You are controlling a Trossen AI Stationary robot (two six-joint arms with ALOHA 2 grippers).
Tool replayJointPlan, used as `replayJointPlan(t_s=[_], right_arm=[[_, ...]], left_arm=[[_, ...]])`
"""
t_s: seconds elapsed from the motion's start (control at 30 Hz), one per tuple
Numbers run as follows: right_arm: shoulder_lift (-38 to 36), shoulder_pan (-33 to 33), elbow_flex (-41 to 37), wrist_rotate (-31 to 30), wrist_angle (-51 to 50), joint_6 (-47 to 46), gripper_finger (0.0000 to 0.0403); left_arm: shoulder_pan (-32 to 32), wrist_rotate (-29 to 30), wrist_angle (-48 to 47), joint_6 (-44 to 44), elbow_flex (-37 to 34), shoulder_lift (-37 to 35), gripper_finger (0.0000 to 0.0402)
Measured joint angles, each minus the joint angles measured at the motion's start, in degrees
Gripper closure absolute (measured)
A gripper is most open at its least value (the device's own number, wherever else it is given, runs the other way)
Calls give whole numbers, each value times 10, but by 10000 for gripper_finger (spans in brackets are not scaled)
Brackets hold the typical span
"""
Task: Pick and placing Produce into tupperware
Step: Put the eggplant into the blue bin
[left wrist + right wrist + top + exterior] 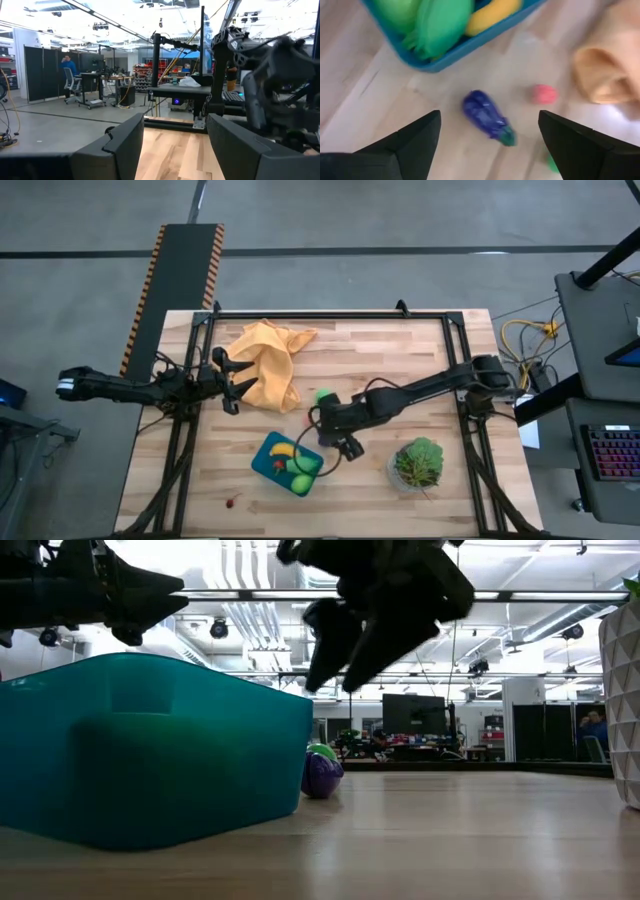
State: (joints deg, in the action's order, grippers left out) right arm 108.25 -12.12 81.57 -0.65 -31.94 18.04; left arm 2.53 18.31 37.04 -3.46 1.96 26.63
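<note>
The left claw [228,383] waits with fingers spread beside an orange cloth [268,362] at the counter's [400,360] left edge. The teal tupperware [262,465] holds a banana [283,449] and green pieces. The right claw [485,132], released and empty, hangs over a purple eggplant [486,117] just beside the tupperware

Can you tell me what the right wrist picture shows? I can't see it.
The right hand is open over the wooden table, above a purple eggplant. Nearby are a pink piece, the orange cloth, and the blue tupperware holding green pieces and a banana.
</note>
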Motion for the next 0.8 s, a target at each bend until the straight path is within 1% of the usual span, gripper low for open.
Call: replayJointPlan(t_s=[0.1, 0.47, 0.7, 0.8], right_arm=[[22, 0, 13, 25, -13, 9, 76], [81, 0, 33, 26, -16, 39, 76], [99, 0, 33, 25, 28, 56, 76], [105, 2, 33, 26, 33, 79, 76]], left_arm=[[0, 0, 0, 0, 0, 0, 196], [0, 0, 0, -3, 0, 0, 196], [0, 0, 0, -3, 0, 0, 196], [0, 0, 0, -3, 0, 0, 196]])
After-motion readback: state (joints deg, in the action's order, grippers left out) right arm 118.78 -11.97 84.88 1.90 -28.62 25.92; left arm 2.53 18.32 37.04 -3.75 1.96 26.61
